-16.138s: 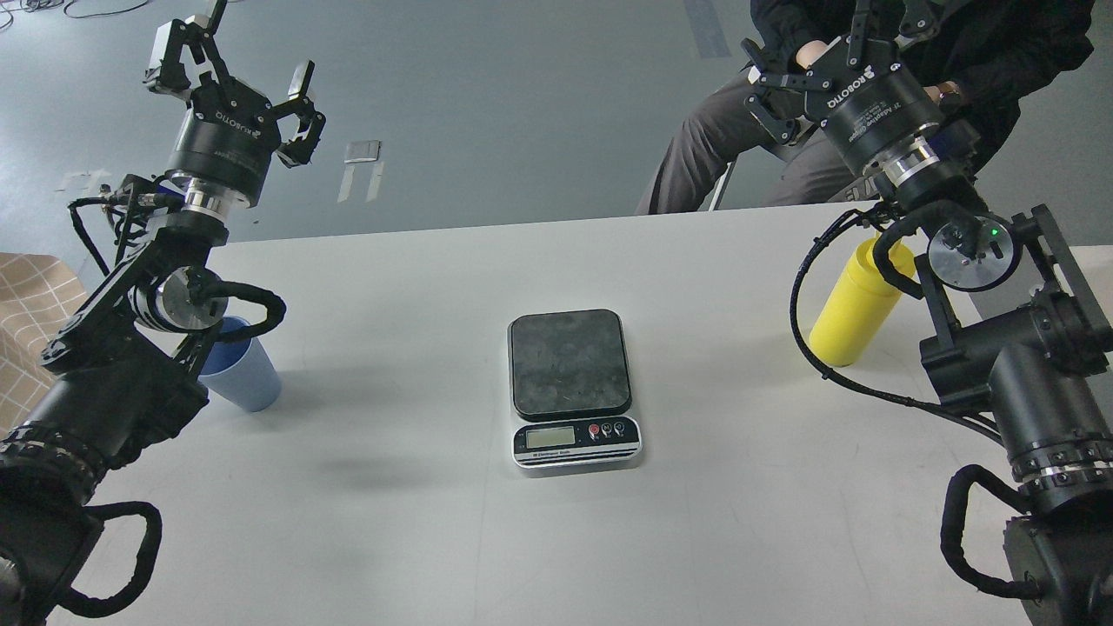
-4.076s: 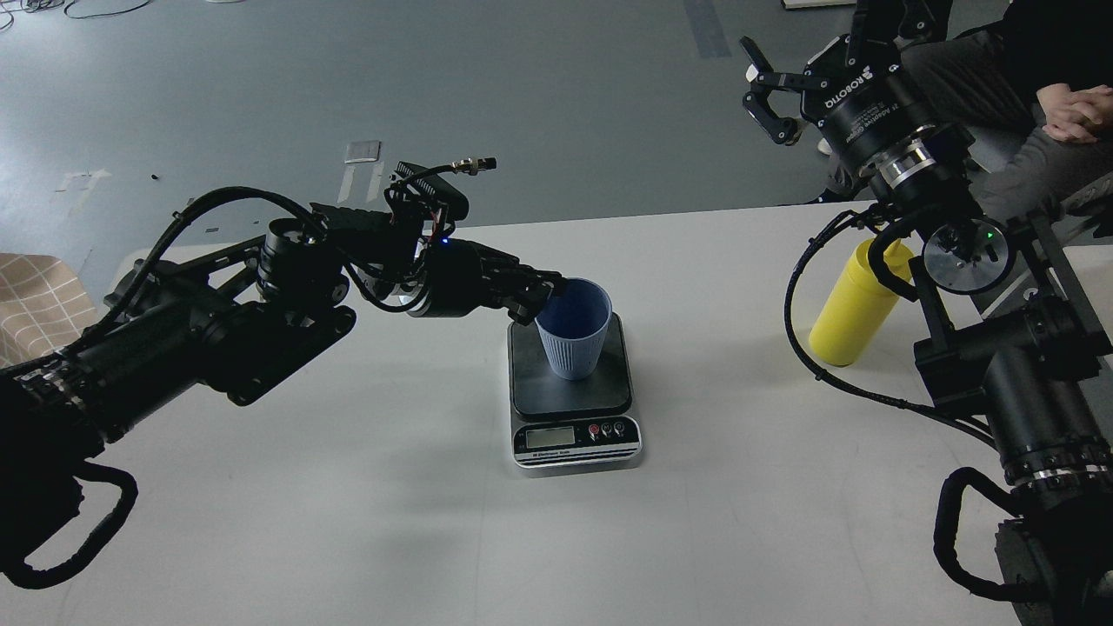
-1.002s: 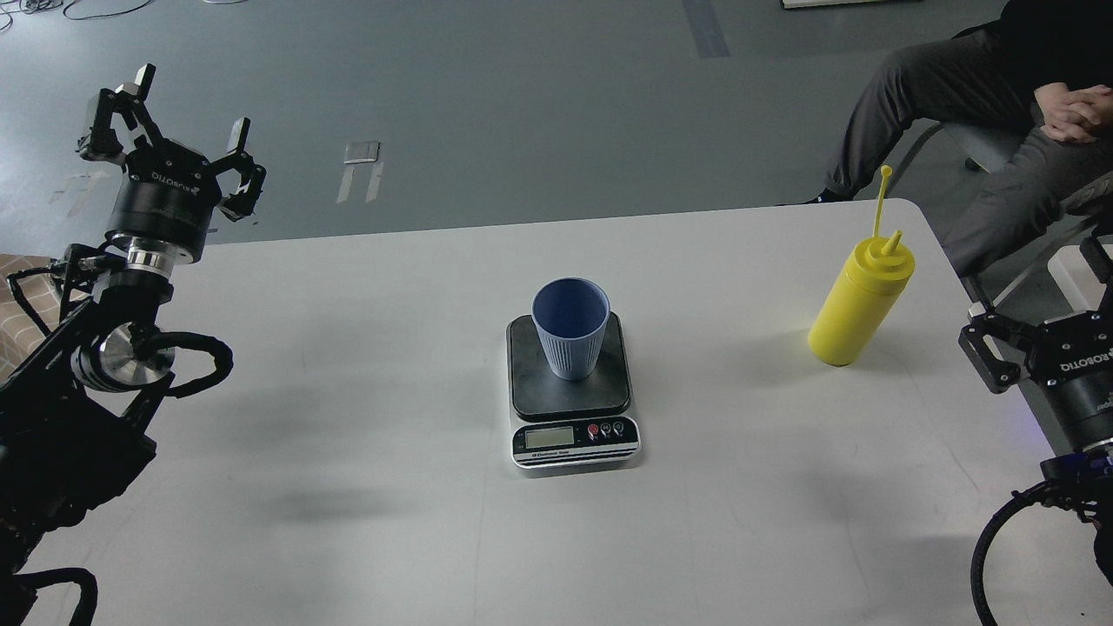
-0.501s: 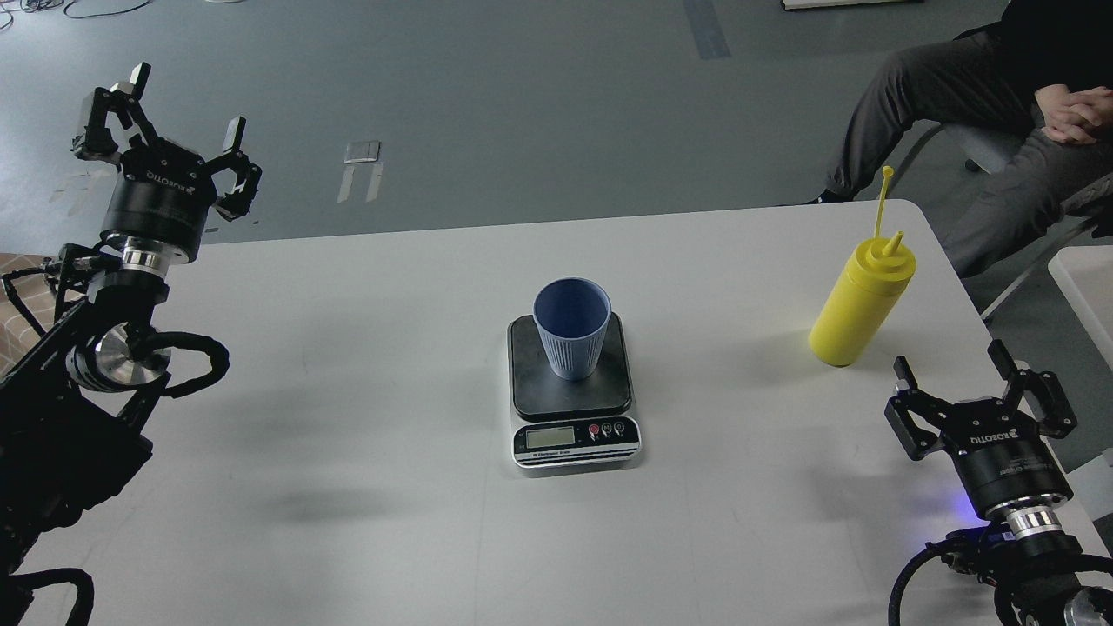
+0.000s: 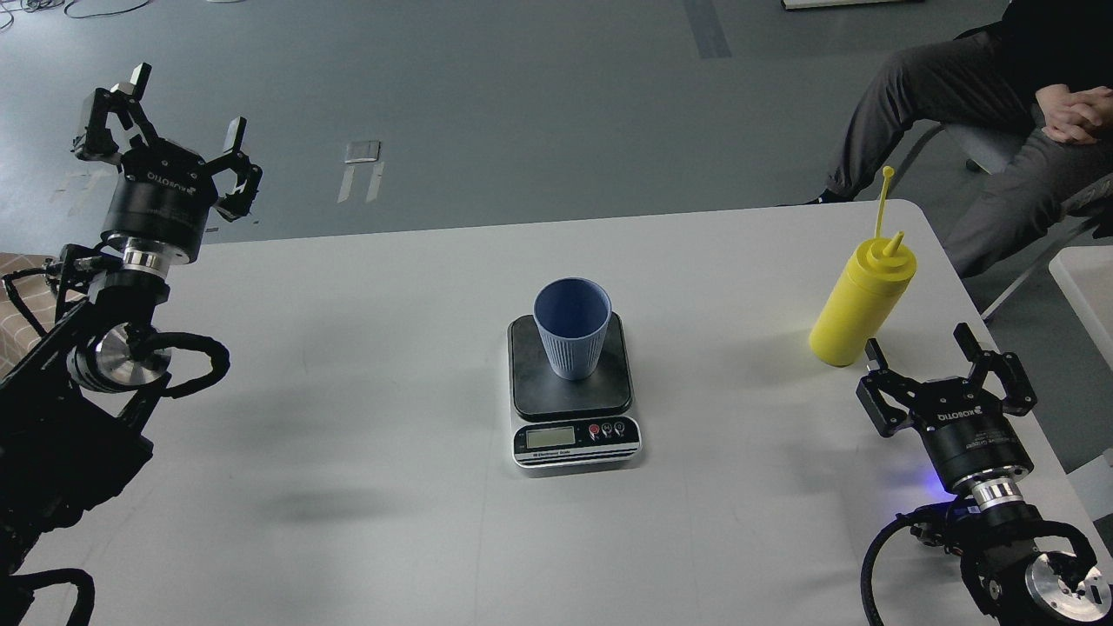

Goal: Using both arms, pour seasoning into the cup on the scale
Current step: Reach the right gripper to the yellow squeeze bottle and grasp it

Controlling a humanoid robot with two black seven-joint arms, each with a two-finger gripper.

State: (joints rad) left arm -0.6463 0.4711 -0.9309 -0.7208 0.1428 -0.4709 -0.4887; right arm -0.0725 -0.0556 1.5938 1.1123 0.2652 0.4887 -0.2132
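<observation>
The cup (image 5: 571, 327) is now standing upright on the dark plate of the scale (image 5: 571, 389), in the middle of the table (image 5: 365, 487), so the first part of the task seems to be done. Far to the left of the scale, the left gripper (image 5: 162, 132) is resting high beyond the table edge, with its fingers spread apart and holding nothing, almost where it was a moment ago. The change is on the other side: compared with half a second ago, the right gripper (image 5: 943, 365) is moving inward, and it is now sitting just below the base of the yellow bottle (image 5: 859, 299), which is standing upright well to the right of the scale. Its fingers are also spread wide and are empty, pointing toward the bottle but not yet touching it. The thin cap strap is sticking up beside the nozzle, so the nozzle appears to be uncovered. This probably means that the right arm is preparing to grasp the bottle, and the pouring itself is not yet started. A seated person (image 5: 983, 96) is waiting behind the table corner.
</observation>
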